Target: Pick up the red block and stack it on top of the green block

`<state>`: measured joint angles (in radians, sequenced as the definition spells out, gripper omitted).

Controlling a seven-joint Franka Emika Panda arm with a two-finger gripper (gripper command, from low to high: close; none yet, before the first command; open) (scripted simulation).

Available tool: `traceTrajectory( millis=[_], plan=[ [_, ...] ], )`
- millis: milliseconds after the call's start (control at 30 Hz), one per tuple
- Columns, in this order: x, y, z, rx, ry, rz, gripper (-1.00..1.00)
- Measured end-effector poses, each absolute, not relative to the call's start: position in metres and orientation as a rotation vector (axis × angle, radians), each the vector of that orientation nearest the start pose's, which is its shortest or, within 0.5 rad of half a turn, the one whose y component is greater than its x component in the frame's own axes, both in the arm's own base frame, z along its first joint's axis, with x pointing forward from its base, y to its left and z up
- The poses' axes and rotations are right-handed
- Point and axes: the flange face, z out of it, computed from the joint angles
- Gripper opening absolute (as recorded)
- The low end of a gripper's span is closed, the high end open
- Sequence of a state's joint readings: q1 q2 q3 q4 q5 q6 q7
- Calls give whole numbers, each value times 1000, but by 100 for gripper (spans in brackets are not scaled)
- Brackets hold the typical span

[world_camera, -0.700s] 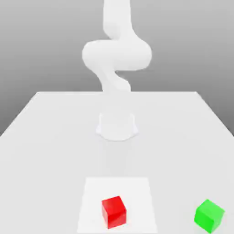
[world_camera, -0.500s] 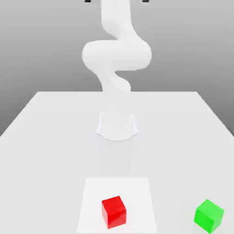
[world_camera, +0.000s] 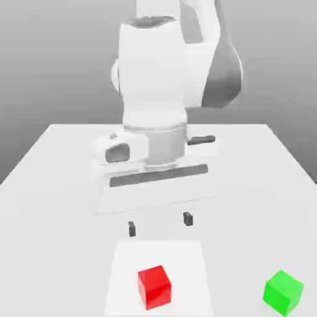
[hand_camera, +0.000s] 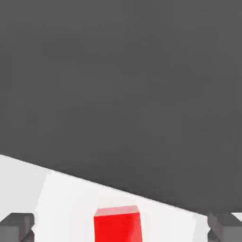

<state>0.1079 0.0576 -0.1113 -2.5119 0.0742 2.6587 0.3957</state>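
The red block [world_camera: 154, 286] lies on a white square patch near the table's front edge in the exterior view. The green block [world_camera: 283, 292] rests at the front on the exterior view's right, well apart from the red one. My gripper [world_camera: 160, 223] hangs open above the table, just behind and higher than the red block, its two dark fingertips [world_camera: 131, 228] spread wide. In the hand view the red block [hand_camera: 117, 223] shows between the two spread fingertips [hand_camera: 16, 226], with my gripper [hand_camera: 120, 228] holding nothing.
A white table [world_camera: 56, 186] carries a brighter square patch [world_camera: 124, 266] under the red block. The arm's bulky body [world_camera: 155, 93] rises over the middle of the table. The table's far edge meets a dark backdrop in the hand view.
The hand has dropped into the exterior view from above, and now hangs low over the table just behind the red block. Both blocks lie where they were.
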Motion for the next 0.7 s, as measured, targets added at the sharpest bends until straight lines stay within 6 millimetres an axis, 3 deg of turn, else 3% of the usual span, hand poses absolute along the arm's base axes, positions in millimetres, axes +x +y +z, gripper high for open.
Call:
traceTrajectory(
  millis=[100, 233, 267, 500, 667, 700],
  plan=[
    [462, -7, 215, -3062, 665, -24, 0],
    [460, -8, 163, -3073, 654, -2, 0],
    [459, -8, 152, -3073, 654, -1, -100],
    [459, -8, 149, -3073, 654, 1, -100],
    [459, -6, 201, -3075, 644, 1, -100],
    [464, 14, 209, -3093, 548, 2, -100]
  ],
)
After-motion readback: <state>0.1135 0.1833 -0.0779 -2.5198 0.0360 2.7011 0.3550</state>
